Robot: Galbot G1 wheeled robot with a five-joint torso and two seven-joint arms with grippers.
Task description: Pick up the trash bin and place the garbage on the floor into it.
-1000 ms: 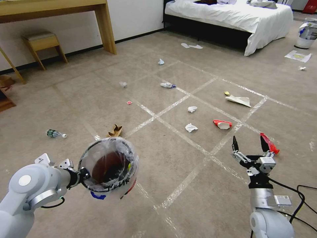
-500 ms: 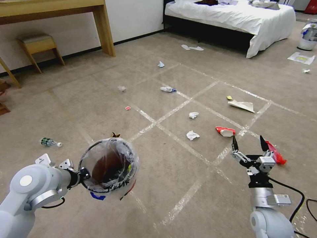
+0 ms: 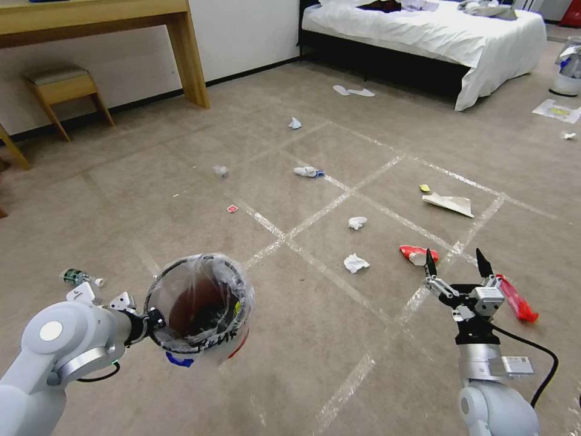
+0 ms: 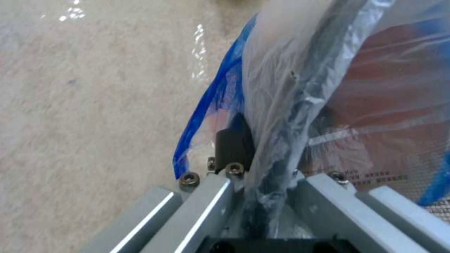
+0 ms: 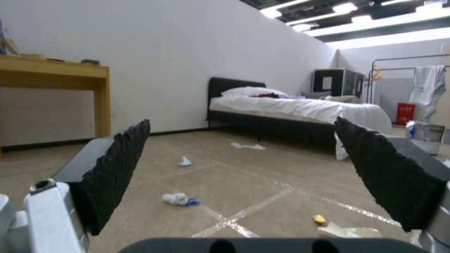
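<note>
My left gripper (image 3: 149, 317) is shut on the rim of the trash bin (image 3: 200, 306) and holds it above the floor (image 3: 181, 181), mouth tilted toward me. In the left wrist view the fingers clamp the liner-covered rim (image 4: 269, 165). My right gripper (image 3: 457, 263) hangs open and empty at the lower right, its jaws wide apart in the right wrist view (image 5: 244, 175). Garbage lies just beyond it: a red-and-white wrapper (image 3: 417, 254), a red wrapper (image 3: 518, 300), two white tissues (image 3: 356, 263) (image 3: 357, 222) and folded paper (image 3: 449, 203). A small bottle (image 3: 78, 278) lies at the left.
More scraps lie farther off: a blue-and-white tissue (image 3: 307, 172), a small red scrap (image 3: 232, 208). A bed (image 3: 436, 30) stands at the back right, a wooden desk leg (image 3: 187, 54) and stool (image 3: 63, 85) at the back left, a white bin (image 3: 569, 75) far right.
The whole picture has slid down and turned a little, so the camera has advanced toward the litter. Both arms keep their pose. The brown cardboard is now hidden behind the bin.
</note>
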